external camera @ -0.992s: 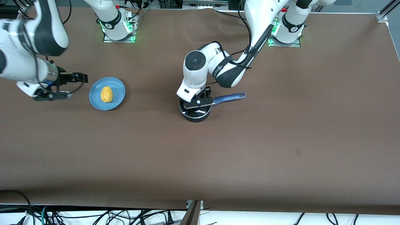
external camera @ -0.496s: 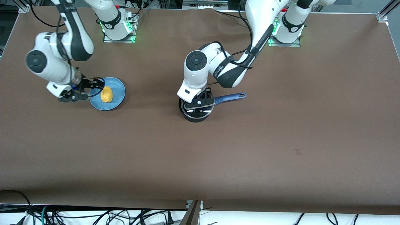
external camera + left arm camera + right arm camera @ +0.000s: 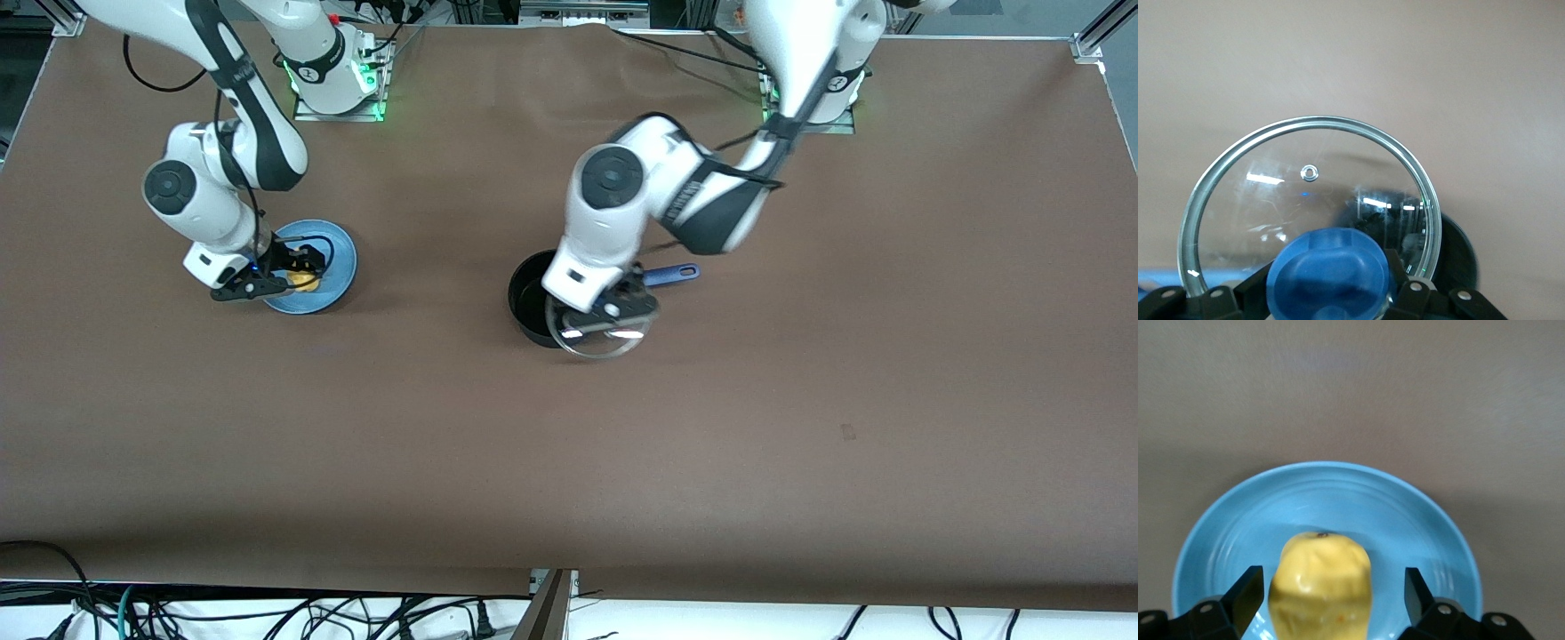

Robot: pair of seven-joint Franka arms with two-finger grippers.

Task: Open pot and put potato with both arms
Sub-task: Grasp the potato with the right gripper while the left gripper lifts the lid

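The black pot [image 3: 532, 307] with a blue handle [image 3: 671, 273] stands uncovered at mid-table. My left gripper [image 3: 613, 309] is shut on the blue knob [image 3: 1328, 275] of the clear glass lid [image 3: 601, 338] and holds it in the air over the pot's rim on the handle side. The pot's edge shows past the lid in the left wrist view [image 3: 1458, 250]. The yellow potato [image 3: 305, 282] lies on the light-blue plate [image 3: 333, 258]. My right gripper [image 3: 298, 265] is open, its fingers [image 3: 1248, 590] on either side of the potato [image 3: 1321, 587] with a gap on one side.
The plate [image 3: 1338, 497] lies toward the right arm's end of the table. Brown table surface surrounds the pot and plate. Cables hang off the table's edge nearest the front camera.
My left gripper lifted the lid off the pot and carried it toward the handle side. My right arm swung in and lowered its open gripper around the potato on the plate.
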